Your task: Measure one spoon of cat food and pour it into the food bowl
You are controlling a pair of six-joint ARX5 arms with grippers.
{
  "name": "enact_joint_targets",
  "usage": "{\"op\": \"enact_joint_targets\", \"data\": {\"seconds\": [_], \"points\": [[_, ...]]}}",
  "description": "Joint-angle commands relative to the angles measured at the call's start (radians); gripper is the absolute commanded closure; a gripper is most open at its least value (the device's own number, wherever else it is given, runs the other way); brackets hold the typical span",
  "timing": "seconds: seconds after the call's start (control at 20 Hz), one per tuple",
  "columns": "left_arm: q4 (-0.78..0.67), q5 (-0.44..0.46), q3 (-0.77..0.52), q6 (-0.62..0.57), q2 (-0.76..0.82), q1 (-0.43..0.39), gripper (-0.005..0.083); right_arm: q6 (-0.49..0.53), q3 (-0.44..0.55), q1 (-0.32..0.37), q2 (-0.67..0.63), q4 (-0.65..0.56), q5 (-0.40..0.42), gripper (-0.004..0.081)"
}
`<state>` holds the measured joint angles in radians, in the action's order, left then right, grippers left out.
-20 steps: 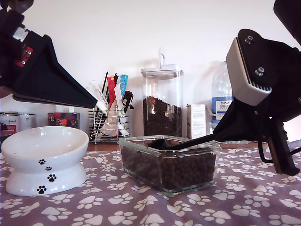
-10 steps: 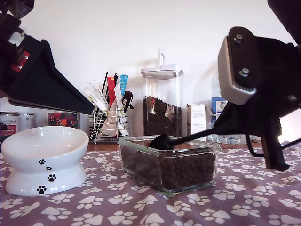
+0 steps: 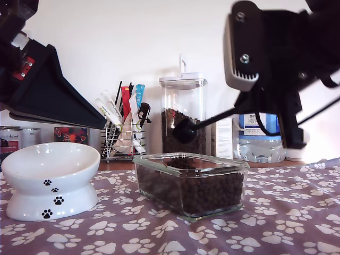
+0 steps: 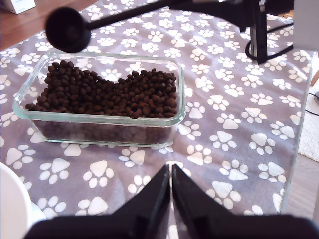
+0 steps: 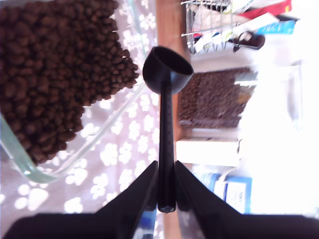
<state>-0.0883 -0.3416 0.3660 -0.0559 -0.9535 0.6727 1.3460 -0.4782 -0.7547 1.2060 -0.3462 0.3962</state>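
The spoon [image 3: 185, 130] hung with its cup side-on in the exterior view, its contents hidden; the second wrist view showed only the cup's dark outside. The handle's end disappeared between the fingers of my second hand [image 5: 166, 196]. The food bowl [image 4: 12, 209] was cut off at the first wrist view's edge. Both arms ran out of the exterior view, and the bottle [image 3: 258, 137] label was too small to read

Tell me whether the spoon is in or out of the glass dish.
Out: the spoon, held by my second gripper, hangs above the glass dish, clear of the kibble.
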Motion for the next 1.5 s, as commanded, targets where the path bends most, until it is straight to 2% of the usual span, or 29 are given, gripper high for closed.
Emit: {"op": "enact_joint_targets", "data": {"seconds": [0.0, 0.35, 0.55, 0.75, 0.85, 0.95, 1.15, 1.3, 1.45], "points": [[-0.006, -0.006, -0.016, 0.003, -0.008, 0.002, 0.0793, 0.069, -0.035, -0.014, -0.008, 0.061, 0.007, 0.0783], [0.016, -0.045, -0.016, 0.003, -0.008, 0.003, 0.0793, 0.312, -0.163, -0.026, -0.007, 0.376, 0.042, 0.0783], [0.04, -0.047, -0.016, 0.003, -0.008, 0.003, 0.0793, 0.403, -0.278, -0.078, -0.007, 0.536, 0.078, 0.0783], [0.038, -0.049, -0.016, 0.003, -0.008, 0.003, 0.0793, 0.494, -0.379, -0.128, -0.006, 0.771, 0.021, 0.0783], [0.036, -0.063, -0.016, 0.003, -0.008, 0.003, 0.0792, 0.566, -0.389, -0.145, -0.006, 0.861, 0.018, 0.0783], [0.036, -0.078, -0.016, 0.003, -0.008, 0.003, 0.0793, 0.632, -0.389, -0.149, -0.006, 0.894, 0.033, 0.0783], [0.037, -0.1, -0.016, 0.003, -0.008, 0.003, 0.0793, 0.697, -0.389, -0.161, -0.006, 0.855, 0.113, 0.0783], [0.043, -0.113, -0.016, 0.003, -0.008, 0.003, 0.0793, 0.697, -0.389, -0.164, -0.006, 0.812, 0.131, 0.0783], [0.045, -0.13, -0.016, 0.003, -0.008, 0.003, 0.0792, 0.697, -0.389, -0.182, -0.005, 0.863, 0.127, 0.0783]]}}
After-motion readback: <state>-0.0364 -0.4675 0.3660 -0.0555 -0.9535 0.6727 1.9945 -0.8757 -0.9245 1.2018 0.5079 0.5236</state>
